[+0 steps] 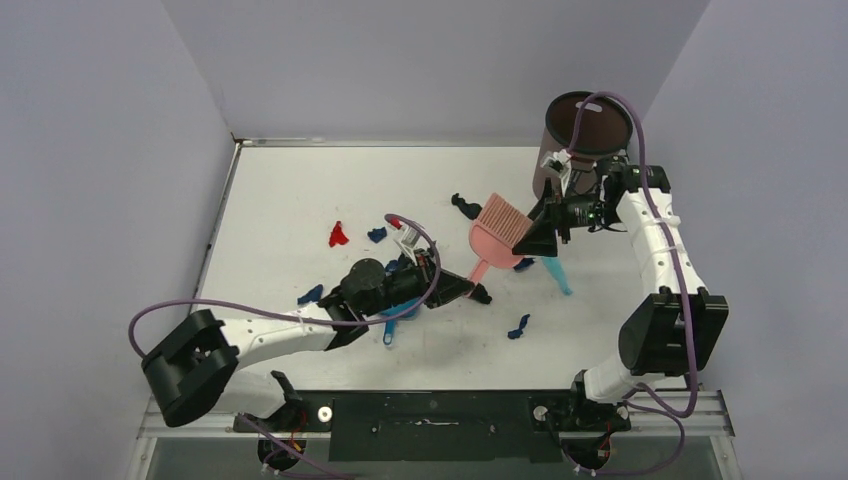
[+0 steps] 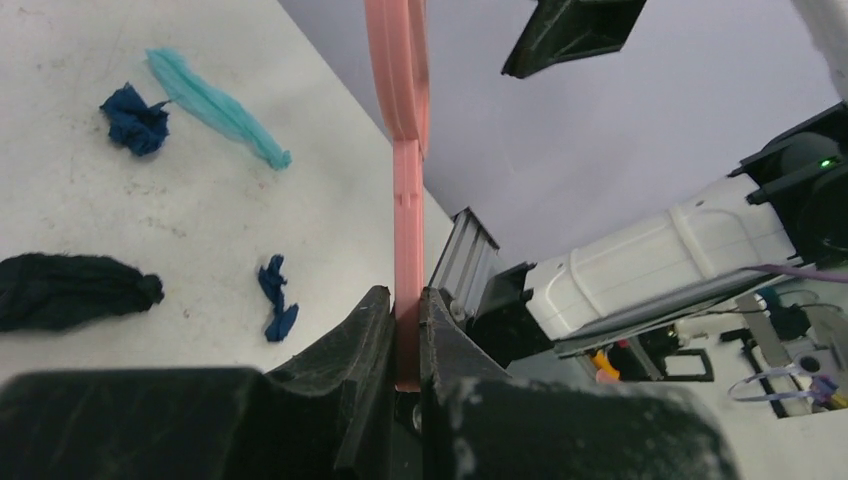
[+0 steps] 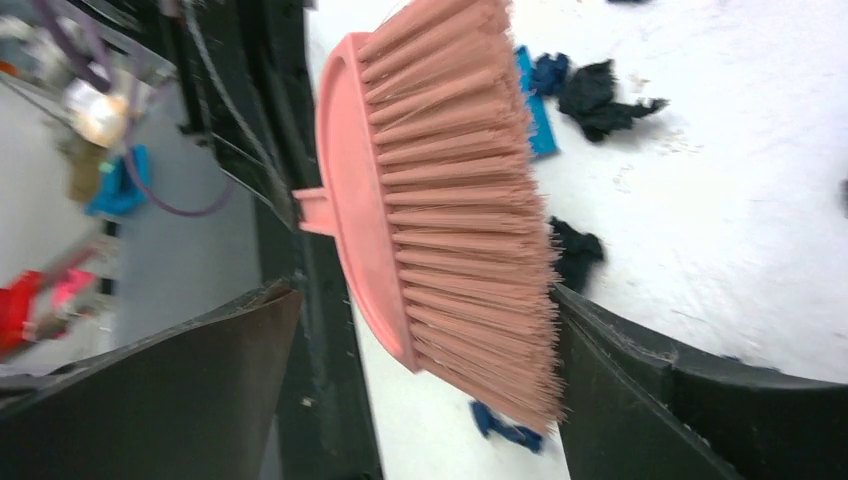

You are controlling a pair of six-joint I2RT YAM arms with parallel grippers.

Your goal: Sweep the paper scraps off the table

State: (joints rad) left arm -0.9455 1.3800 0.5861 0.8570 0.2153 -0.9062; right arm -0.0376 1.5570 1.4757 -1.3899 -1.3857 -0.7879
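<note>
The paper scraps lie scattered over the white table [image 1: 280, 190]: a red one [image 1: 338, 236], dark blue ones [image 1: 377, 234] [image 1: 310, 296] [image 1: 518, 327], black ones [image 1: 466, 207] [image 1: 482, 295] and a light-blue strip [image 1: 558, 275]. My left gripper [image 1: 460, 290] [image 2: 408, 325] is shut on the handle of the pink hand brush [image 1: 497, 225] [image 2: 400, 90], which hangs above the table. My right gripper [image 1: 532, 238] [image 3: 420, 295] is open, its jaws standing on either side of the brush head [image 3: 450, 200]. The left wrist view shows a black scrap [image 2: 70, 290], two dark blue scraps [image 2: 135, 118] [image 2: 277, 310] and the strip [image 2: 215, 107].
A dark cylindrical bin [image 1: 585, 125] stands at the back right behind the right arm. A blue plastic piece [image 1: 390, 330] pokes out from under the left arm. Grey-lilac walls close the table on three sides.
</note>
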